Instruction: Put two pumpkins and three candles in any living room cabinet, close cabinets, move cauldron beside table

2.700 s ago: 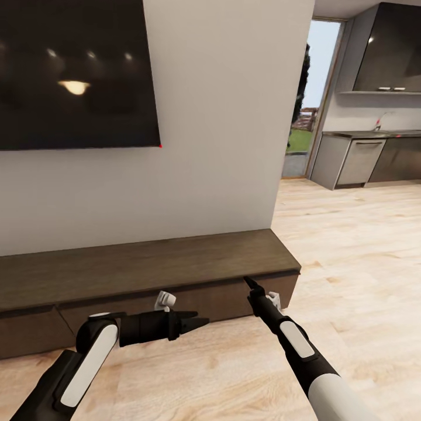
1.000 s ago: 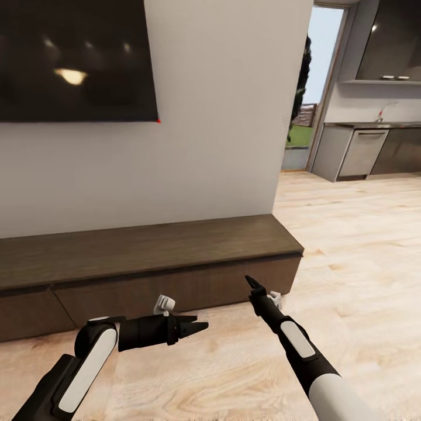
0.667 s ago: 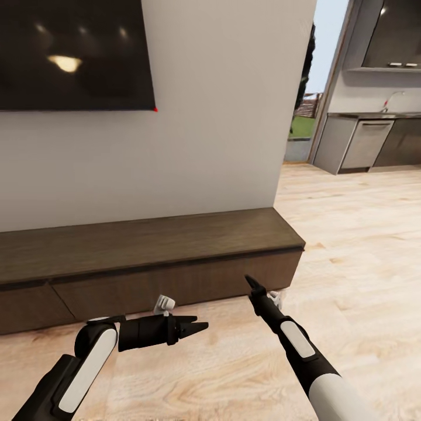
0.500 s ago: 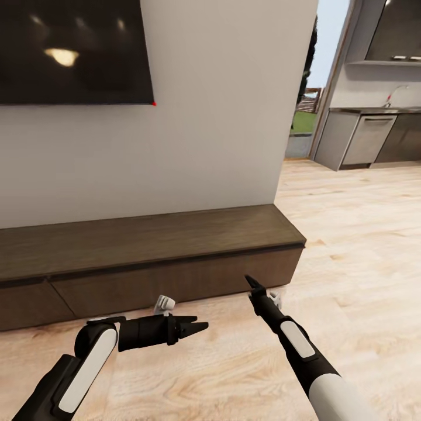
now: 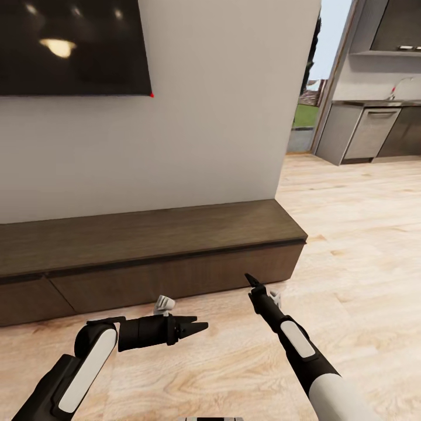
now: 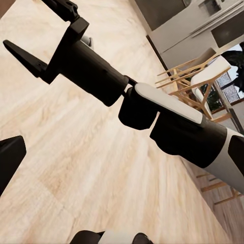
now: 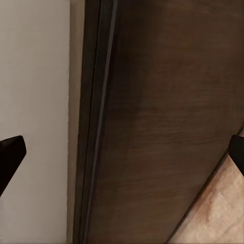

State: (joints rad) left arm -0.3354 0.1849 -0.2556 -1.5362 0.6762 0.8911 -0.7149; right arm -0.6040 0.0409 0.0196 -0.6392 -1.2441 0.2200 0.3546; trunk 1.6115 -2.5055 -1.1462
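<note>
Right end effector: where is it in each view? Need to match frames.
Head view: right end effector lower centre-right, before the cabinet front.
Left wrist view: right end effector in the picture's upper-left corner, over floor.
Right wrist view: fingertips at both side edges, facing the cabinet.
Shared landmark: wood floor.
</note>
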